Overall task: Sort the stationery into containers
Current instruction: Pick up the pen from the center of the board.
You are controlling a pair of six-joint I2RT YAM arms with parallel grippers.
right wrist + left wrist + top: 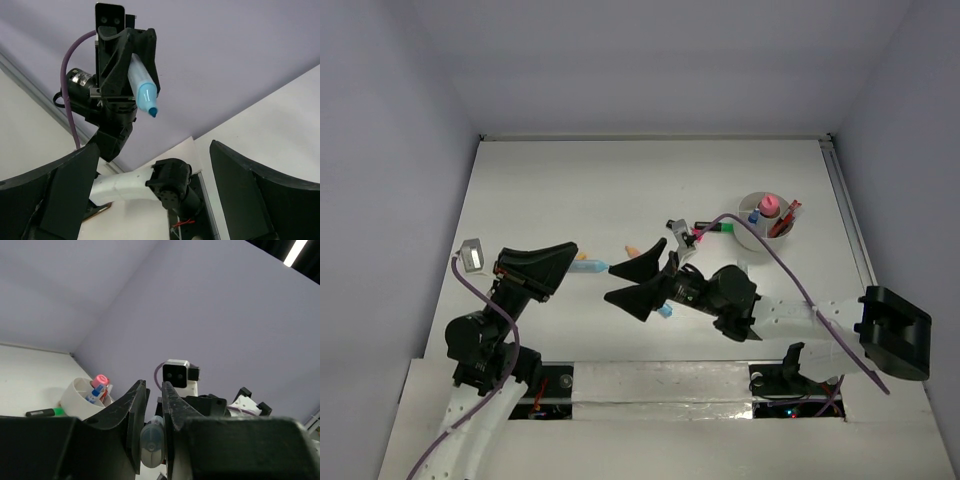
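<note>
My left gripper [568, 260] is shut on a blue marker [591, 266], held off the table with its tip pointing right. In the left wrist view the marker's barrel [152, 439] is pinched between the jaws. My right gripper [610, 283] faces it, open, its fingertips just past the marker's tip. The right wrist view shows the marker [142, 89] in the left gripper [126, 52], above and beyond my own spread fingers [67, 182]. The whitish round cup [752, 238] stands at the back right with a pink-capped bottle [770, 207] and red pens [788, 216] inside.
A green marker [720, 230] and a pink piece [698, 238] lie just left of the cup. An orange tip [633, 250] shows behind the right gripper, and a small blue item [665, 311] lies under it. The table's right edge rail [848, 225] passes close to the cup.
</note>
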